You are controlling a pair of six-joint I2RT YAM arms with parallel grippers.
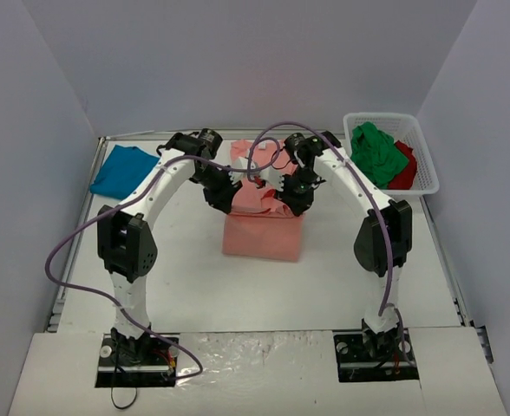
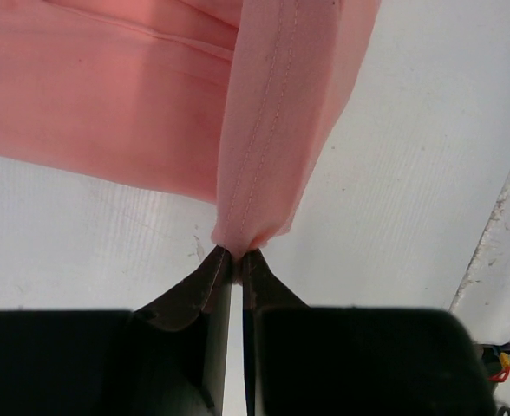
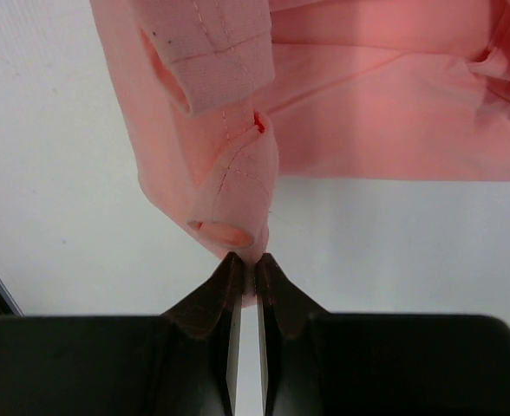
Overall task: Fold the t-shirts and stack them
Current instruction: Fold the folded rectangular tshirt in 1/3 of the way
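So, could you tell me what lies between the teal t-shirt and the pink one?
Bare table, crossed above by the left arm holding the pink t-shirt: top view.

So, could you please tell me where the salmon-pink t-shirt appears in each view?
Top external: salmon-pink t-shirt, middle of the white table.
Left wrist: upper frame, hem pinched by left gripper.
Right wrist: upper frame, stitched edge pinched by right gripper.
Shared landmark: the white table under it.
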